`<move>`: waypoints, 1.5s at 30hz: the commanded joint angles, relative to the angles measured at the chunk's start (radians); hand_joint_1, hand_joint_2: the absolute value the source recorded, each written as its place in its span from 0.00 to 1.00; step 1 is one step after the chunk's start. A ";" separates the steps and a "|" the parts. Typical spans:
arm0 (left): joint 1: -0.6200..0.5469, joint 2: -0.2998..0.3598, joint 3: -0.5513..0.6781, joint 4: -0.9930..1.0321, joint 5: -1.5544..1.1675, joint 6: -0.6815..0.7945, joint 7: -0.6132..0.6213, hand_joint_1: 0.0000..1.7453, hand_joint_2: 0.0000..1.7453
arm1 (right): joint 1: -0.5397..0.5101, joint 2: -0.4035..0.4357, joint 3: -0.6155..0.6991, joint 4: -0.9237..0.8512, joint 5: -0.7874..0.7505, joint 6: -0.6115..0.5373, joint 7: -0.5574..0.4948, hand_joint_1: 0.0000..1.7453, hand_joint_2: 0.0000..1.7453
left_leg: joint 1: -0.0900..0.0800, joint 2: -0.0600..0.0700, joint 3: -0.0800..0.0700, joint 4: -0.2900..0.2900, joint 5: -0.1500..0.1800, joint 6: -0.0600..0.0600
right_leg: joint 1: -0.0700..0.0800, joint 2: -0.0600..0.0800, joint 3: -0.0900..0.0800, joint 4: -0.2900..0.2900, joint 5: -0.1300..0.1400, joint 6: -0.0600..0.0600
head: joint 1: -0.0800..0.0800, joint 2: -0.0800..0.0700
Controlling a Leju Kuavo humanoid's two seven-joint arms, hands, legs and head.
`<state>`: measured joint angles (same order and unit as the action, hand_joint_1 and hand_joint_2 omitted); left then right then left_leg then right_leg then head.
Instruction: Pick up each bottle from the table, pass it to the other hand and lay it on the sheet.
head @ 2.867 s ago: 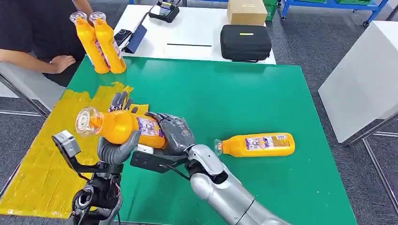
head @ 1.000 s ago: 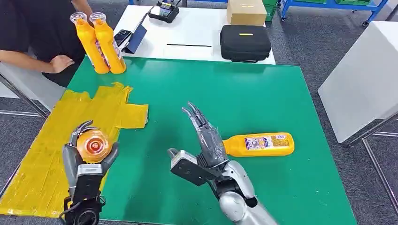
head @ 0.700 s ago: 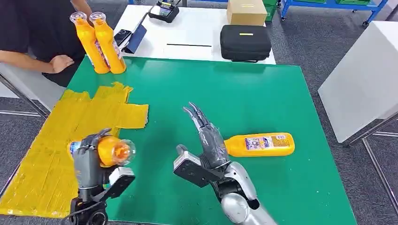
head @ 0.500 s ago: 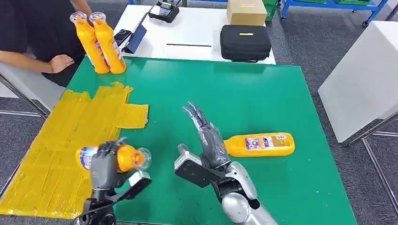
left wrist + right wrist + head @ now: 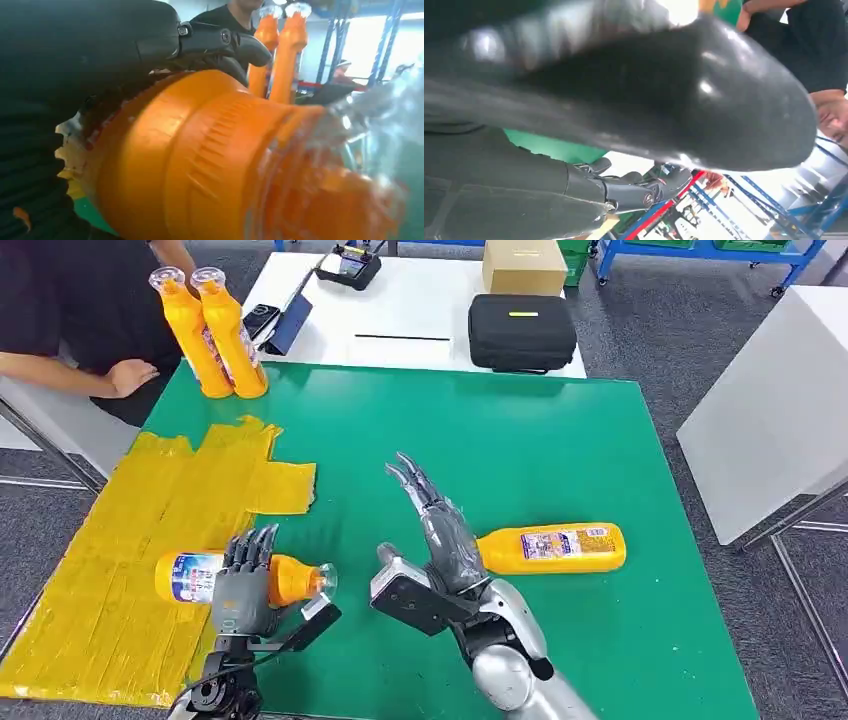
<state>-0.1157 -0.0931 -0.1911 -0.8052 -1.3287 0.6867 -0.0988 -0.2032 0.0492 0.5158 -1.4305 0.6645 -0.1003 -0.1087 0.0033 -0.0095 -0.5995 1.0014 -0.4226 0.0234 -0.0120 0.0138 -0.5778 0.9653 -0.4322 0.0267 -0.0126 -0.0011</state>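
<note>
The left robot hand is letting go of an orange bottle, fingers nearly straight and reaching past it. The bottle lies on its side at the near right edge of the yellow sheet, its base and label over the sheet and its clear cap pointing out over the green worktop. Whether the bottle already rests on the sheet or hangs just above it cannot be told. In the left wrist view the same bottle looms close, with dark fingers stretched nearly straight above it.

The right robot hand holds nothing; it stands edge-up over the green worktop with its fingers straight, spread slightly and pointing away from the robot. Just beside it, on its right, a second orange bottle lies on its side on the worktop, cap end toward the hand; the hand hides the cap, so contact cannot be judged.

Two more orange bottles stand upright side by side at the far left corner of the green worktop, touching each other. A person in a dark top sits just beyond them, one hand near the corner. Behind the green worktop a white table carries a black case, a cardboard box and some small devices.
</note>
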 commanded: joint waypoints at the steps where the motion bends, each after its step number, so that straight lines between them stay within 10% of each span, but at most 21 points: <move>1: -0.051 0.031 -0.033 0.155 0.014 0.011 0.019 0.00 0.00 | -0.049 -0.024 0.033 0.064 -0.010 0.007 0.000 0.00 0.00 | 0.000 0.002 0.003 -0.001 -0.001 -0.001 | 0.000 0.001 0.003 -0.001 0.000 -0.001 | 0.000 0.000; 14: -0.060 0.053 -0.069 0.052 0.452 -0.028 -0.168 0.00 0.00 | -0.045 -0.023 0.005 0.072 -0.013 -0.005 0.001 0.00 0.00 | 0.000 0.001 0.004 0.000 -0.001 -0.002 | 0.001 -0.001 0.003 0.000 -0.001 -0.001 | 0.000 0.000; 39: 0.078 0.045 0.044 -0.395 1.412 -0.561 -0.461 0.00 0.00 | 0.112 -0.119 -0.130 -0.098 0.079 0.003 0.004 0.00 0.00 | 0.000 -0.001 0.001 0.000 -0.001 0.000 | 0.001 -0.003 0.002 0.000 -0.001 -0.001 | 0.000 0.000; 40: 0.098 0.049 0.052 -0.442 1.447 -0.573 -0.465 0.00 0.00 | 0.137 -0.148 -0.152 -0.126 0.087 0.007 -0.005 0.00 1.00 | 0.000 -0.002 0.003 0.001 -0.002 0.000 | 0.001 -0.003 0.004 0.000 -0.002 -0.001 | 0.000 0.000; 45: 0.174 0.052 0.089 -0.620 1.560 -0.605 -0.437 0.00 0.00 | 0.242 -0.232 -0.267 -0.218 0.131 0.022 -0.023 0.00 1.00 | 0.000 -0.004 0.000 0.001 -0.002 0.000 | 0.000 -0.006 0.002 0.000 -0.003 0.000 | 0.000 0.000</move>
<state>-0.0218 -0.0580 -0.1667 -1.1915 0.1600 0.1061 -0.5604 -0.0736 -0.0739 0.4011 -1.5308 0.7541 -0.1030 -0.1179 0.0025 -0.0107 -0.6015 1.0017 -0.4229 0.0244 -0.0128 0.0128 -0.5791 0.9648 -0.4325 0.0270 -0.0126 -0.0011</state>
